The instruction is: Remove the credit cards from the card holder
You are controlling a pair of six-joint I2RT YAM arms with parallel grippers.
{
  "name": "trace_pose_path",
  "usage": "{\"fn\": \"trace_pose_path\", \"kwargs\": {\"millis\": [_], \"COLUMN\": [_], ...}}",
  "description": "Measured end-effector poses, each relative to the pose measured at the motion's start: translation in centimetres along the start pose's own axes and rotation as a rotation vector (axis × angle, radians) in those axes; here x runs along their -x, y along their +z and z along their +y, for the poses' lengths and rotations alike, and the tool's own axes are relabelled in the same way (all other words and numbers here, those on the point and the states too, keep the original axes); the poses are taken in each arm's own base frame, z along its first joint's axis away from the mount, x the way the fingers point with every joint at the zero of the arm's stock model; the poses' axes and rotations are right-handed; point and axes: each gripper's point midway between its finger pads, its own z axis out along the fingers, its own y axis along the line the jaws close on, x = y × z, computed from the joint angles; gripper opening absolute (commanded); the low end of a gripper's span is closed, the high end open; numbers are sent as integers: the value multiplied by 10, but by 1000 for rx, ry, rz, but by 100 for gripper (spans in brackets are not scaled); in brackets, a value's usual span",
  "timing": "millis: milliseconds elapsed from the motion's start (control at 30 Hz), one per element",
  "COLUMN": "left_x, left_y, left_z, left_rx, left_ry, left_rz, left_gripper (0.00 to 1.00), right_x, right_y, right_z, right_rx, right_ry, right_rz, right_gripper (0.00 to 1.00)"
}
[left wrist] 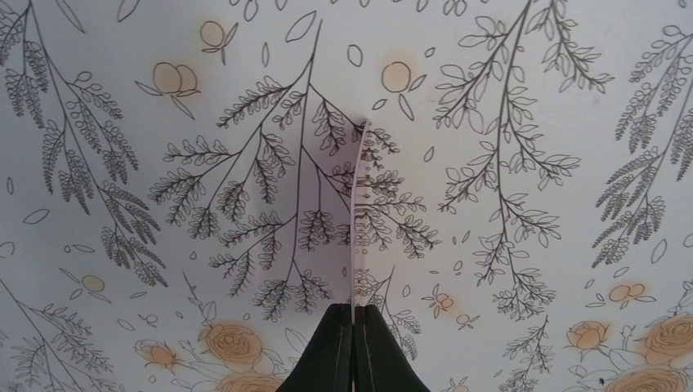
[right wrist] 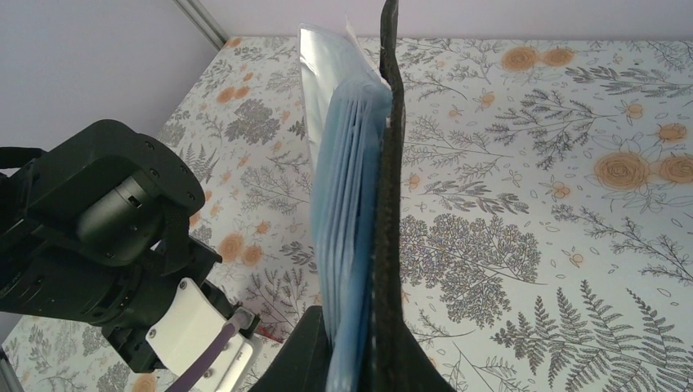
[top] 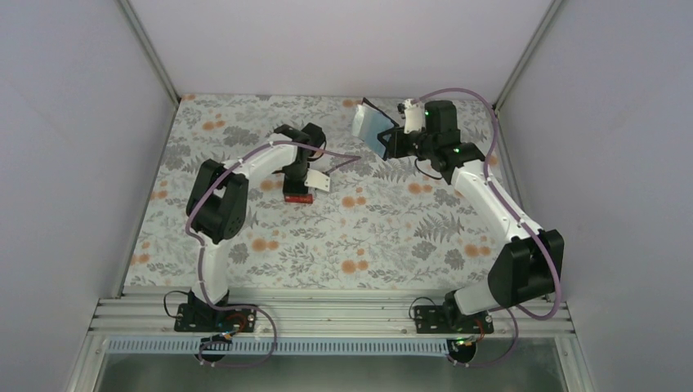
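**Credit card (top: 297,197) pinched by the left gripper (top: 297,186); card holder (top: 372,126) held up by the right gripper (top: 393,140)**

On the left, the jaws are pressed together on one end of the card, and the rest of it sticks out beyond the fingertips toward the floral tablecloth (left wrist: 531,98). This looks like the set-down of a card that is already out. To do it well, I would bring the card's free end low over the cloth and tip the wrist so the card falls flat rather than landing on its edge. Only then should the jaws part, well away from the holder's side. I cannot tell whether the card touches the cloth yet.

On the right, the jaws are clamped on the lower edge of the black holder, which stands upright above the fingers. It should stay steady there, open side facing the left arm, ready for the next pull.

The left wrist camera sees the card only edge-on, as a pale, slightly bowed sliver (its red shows only from above). The right wrist camera shows what the top view blurs: pale blue layers (right wrist: 350,245) stacked against the holder's inner face, its thin plastic card pockets, with a clear sleeve (right wrist: 323,90) rising past them.
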Motion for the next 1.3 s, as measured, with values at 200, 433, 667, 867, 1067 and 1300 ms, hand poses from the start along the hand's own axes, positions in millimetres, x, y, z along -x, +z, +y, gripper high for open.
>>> {"fn": "trace_pose_path", "kwargs": {"millis": [200, 433, 667, 867, 1067, 1300], "left_x": [1, 2, 5, 14, 17, 5], "left_y": [1, 1, 12, -5, -49, -216], "left_z": [5, 8, 18, 53, 63, 48], "left_rx": [-1, 0, 16, 149, 231, 384], "left_ry": [-13, -30, -50, -90, -120, -237], "left_rz": [2, 6, 11, -42, -159, -675], "left_gripper": [3, 11, 49, 59, 81, 100], "right_x": [0, 0, -1, -1, -1, -5], "right_y": [0, 0, 0, 0, 0, -7], "right_z": [0, 0, 0, 0, 1, 35], "right_rx": [0, 0, -1, -1, 5, 192], "right_ry": [-4, -7, -13, -15, -18, -74], "right_rz": [1, 1, 5, 5, 6, 25], "right_gripper": [4, 4, 4, 4, 4, 4]}}
